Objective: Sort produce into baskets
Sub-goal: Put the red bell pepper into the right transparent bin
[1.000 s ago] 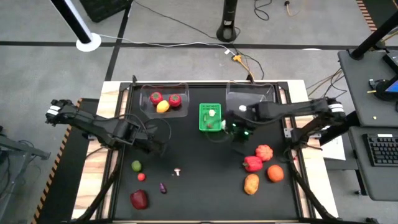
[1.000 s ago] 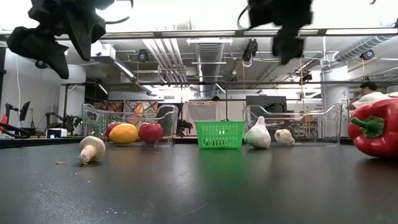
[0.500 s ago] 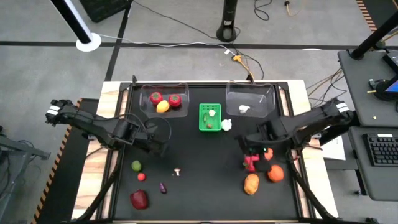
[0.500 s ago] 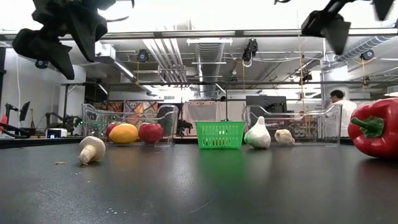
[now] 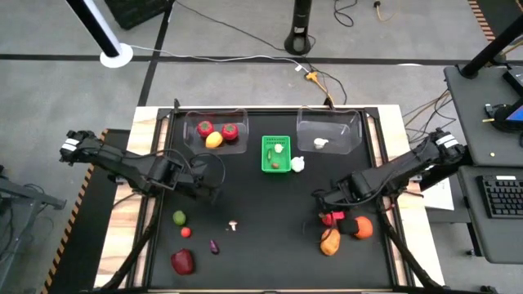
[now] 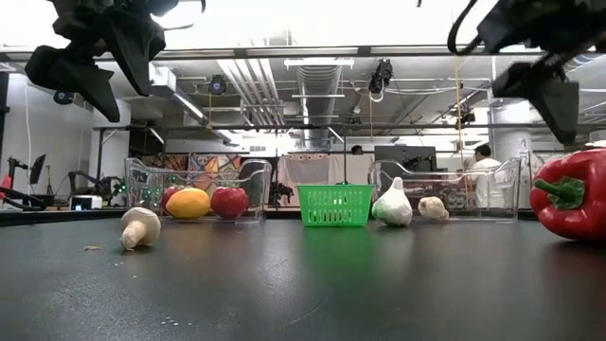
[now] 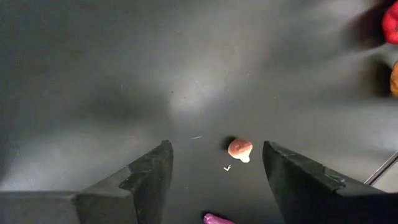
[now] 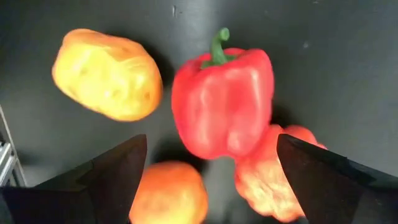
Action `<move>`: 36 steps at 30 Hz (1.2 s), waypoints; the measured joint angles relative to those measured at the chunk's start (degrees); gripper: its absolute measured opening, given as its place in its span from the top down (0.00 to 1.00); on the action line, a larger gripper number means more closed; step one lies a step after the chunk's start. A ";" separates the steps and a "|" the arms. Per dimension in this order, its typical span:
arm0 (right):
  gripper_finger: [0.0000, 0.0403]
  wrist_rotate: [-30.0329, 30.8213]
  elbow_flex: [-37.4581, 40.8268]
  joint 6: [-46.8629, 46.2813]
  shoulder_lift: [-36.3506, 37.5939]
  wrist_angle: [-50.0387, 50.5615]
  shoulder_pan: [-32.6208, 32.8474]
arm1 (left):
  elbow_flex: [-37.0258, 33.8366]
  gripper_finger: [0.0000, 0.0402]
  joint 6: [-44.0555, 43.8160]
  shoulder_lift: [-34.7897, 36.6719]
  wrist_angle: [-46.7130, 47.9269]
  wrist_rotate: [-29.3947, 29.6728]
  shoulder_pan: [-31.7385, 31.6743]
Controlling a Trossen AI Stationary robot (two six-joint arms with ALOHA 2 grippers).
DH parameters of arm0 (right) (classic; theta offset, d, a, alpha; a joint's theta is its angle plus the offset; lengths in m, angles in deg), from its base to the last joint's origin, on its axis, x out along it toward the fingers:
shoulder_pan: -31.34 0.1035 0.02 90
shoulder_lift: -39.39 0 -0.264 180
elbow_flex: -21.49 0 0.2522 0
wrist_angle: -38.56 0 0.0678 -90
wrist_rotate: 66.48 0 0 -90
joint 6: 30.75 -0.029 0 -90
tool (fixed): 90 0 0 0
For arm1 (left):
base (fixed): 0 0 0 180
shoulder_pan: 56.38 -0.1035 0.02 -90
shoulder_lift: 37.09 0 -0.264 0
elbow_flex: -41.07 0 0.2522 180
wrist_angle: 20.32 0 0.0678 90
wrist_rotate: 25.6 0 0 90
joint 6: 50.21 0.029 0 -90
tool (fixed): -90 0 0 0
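My right gripper (image 5: 327,200) is open and hangs over a red bell pepper (image 8: 224,106) at the table's near right. Its fingers stand on either side of the pepper and touch nothing. Around the pepper lie a yellow potato (image 8: 109,84), an orange fruit (image 8: 168,196) and a bumpy orange one (image 8: 273,177). My left gripper (image 5: 208,192) is open and empty above the table's left middle, over a small mushroom (image 7: 239,148). The left clear bin (image 5: 216,131) holds two red fruits and a yellow one. The green basket (image 5: 276,153) stands at the far middle, the right clear bin (image 5: 328,131) beside it.
A white garlic (image 5: 298,164) lies on the table next to the green basket. Near the left front lie a green fruit (image 5: 179,217), a small red one (image 5: 185,232), a purple one (image 5: 213,246) and a big red one (image 5: 183,261). A person shows beyond the table (image 6: 485,163).
My right gripper has gone from beside the green basket toward the table's near edge and down, and now hangs over the red pepper.
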 joint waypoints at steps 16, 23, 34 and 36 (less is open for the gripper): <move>0.13 3.31 10.40 -0.28 -0.97 -13.00 -0.15 | 0.00 0.43 0.00 -0.07 -0.02 0.00 0.00; 0.15 3.44 11.26 -0.26 -2.53 -14.25 -0.15 | 0.00 0.43 -0.02 -0.07 -0.09 0.00 0.00; 0.23 3.35 1.90 -1.85 -1.61 -10.87 -2.95 | 0.00 0.43 -0.03 -0.07 -0.98 0.00 0.01; 0.23 3.40 -1.76 -2.19 -1.63 -10.70 -5.17 | 0.00 0.43 -0.02 -0.07 -1.05 0.00 0.02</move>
